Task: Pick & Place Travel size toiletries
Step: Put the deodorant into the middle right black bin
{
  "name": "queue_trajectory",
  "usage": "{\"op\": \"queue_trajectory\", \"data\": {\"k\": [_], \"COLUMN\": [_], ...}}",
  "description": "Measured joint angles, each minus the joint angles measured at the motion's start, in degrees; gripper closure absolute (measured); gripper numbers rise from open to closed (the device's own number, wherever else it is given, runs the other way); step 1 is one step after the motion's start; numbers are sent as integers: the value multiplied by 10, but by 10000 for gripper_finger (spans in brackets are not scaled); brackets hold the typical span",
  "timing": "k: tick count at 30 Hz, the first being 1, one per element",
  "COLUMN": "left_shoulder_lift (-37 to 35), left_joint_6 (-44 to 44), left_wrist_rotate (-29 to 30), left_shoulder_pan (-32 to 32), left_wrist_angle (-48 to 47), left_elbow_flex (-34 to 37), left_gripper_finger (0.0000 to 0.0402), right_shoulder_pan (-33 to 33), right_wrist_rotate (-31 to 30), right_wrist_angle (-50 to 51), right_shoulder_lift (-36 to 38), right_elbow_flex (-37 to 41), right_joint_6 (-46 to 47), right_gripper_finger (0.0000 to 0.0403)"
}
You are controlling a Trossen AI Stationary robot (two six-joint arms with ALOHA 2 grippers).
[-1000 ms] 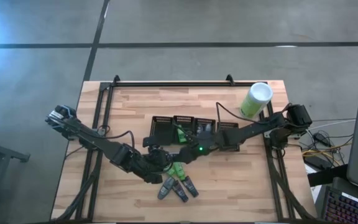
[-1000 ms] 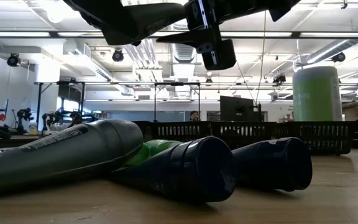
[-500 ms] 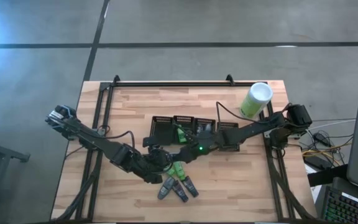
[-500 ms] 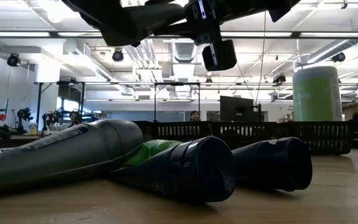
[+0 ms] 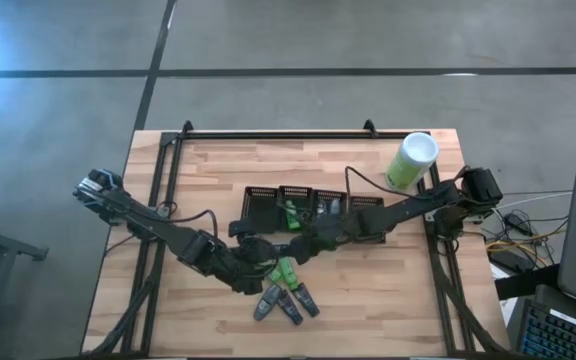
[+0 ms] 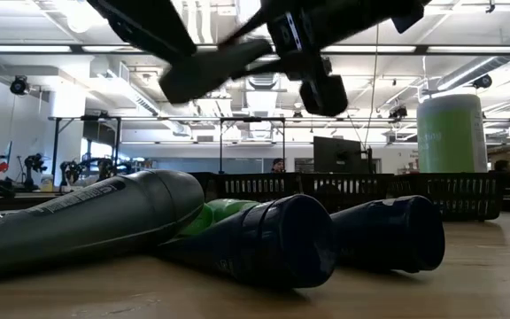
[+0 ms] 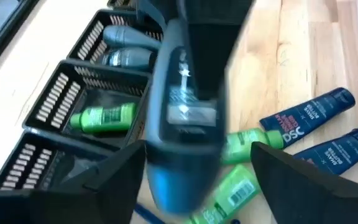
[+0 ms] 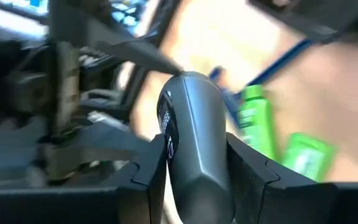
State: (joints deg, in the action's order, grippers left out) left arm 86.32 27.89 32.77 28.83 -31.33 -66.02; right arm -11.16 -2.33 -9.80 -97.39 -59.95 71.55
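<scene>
From above, the row of black mesh baskets [image 5: 313, 205] sits mid-bench on the pale slatted wood, and the right pincer [image 5: 303, 243] hangs just in front of that row, with the left pincer [image 5: 258, 262] close beside it, a little farther from the baskets; loose toiletries, a green tube [image 5: 286, 272] and dark navy tubes [image 5: 298, 303], lie further out from the baskets toward the bench's front edge. From bench height, a grey tube [image 6: 87, 221] and a navy tube [image 6: 264, 239] lie on their sides in front of the basket row, smooth, rounded and glossy, likely light, slightly squeezable and prone to roll or slip. The left wrist camera shows a grey tube [image 7: 182, 124] above the baskets, which already hold a green bottle [image 7: 102, 117]; the left pincer is wide open. The right wrist camera shows the right pincer clamped on the grey tube's [image 8: 191, 146] body, fingers [image 8: 151, 171] pressing either flank. Mid-body seems the sound place to grip; the tapered crimp end would likely slide out.
</scene>
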Motion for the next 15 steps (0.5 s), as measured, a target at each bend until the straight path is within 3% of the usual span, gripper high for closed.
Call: {"op": "queue_trajectory", "data": {"k": [7,12,15], "left_shoulder_lift": [-3,-4,-8], "left_joint_6": [105,155,170], "left_wrist_rotate": [-11,-26,-48], "left_shoulder_pan": [10,30,37], "left_wrist_angle": [-127,-178,-176], "left_elbow_flex": [0,12,29], "left_gripper_finger": [63,61,61], "right_shoulder_pan": [-9,-36,-51], "right_wrist_rotate": [-119,-284,-351], "right_wrist_angle": [151,378,539], "right_shoulder_lift": [45,86,80], "right_elbow_flex": [-2,-44,-92], "right_joint_6": [-35,-38,0], "right_gripper_finger": [286,286,286]}}
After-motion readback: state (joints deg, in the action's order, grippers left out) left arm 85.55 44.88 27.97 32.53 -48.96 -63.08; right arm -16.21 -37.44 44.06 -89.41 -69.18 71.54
